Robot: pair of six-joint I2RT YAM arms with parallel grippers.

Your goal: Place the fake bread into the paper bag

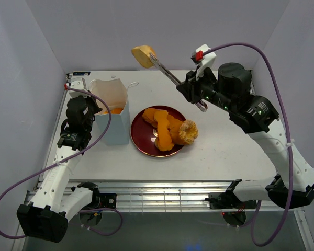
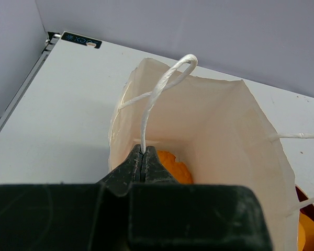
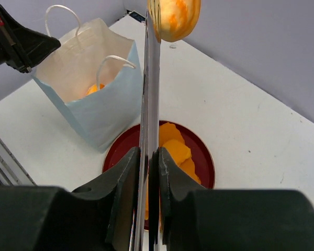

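My right gripper [image 1: 187, 87] is shut on a pair of metal tongs [image 1: 170, 75], and the tongs pinch a golden-tan roll of fake bread [image 1: 143, 55] in the air above and behind the white paper bag [image 1: 112, 123]. In the right wrist view the gripper [image 3: 148, 154] clamps the tongs [image 3: 150, 94], with the roll [image 3: 174, 18] at their tip. My left gripper [image 2: 142, 152] is shut on the bag's near cord handle [image 2: 156, 94] and holds the bag [image 2: 225, 136] open. One orange piece [image 2: 175, 166] lies inside. Several orange pastries [image 1: 166, 129] remain on the dark red plate [image 1: 138, 137].
The plate stands just right of the bag, close to it. The bag's second handle [image 3: 112, 63] stands up on the plate side. Grey walls close in the table at the back and both sides. The left arm [image 3: 18, 39] sits beside the bag's left edge.
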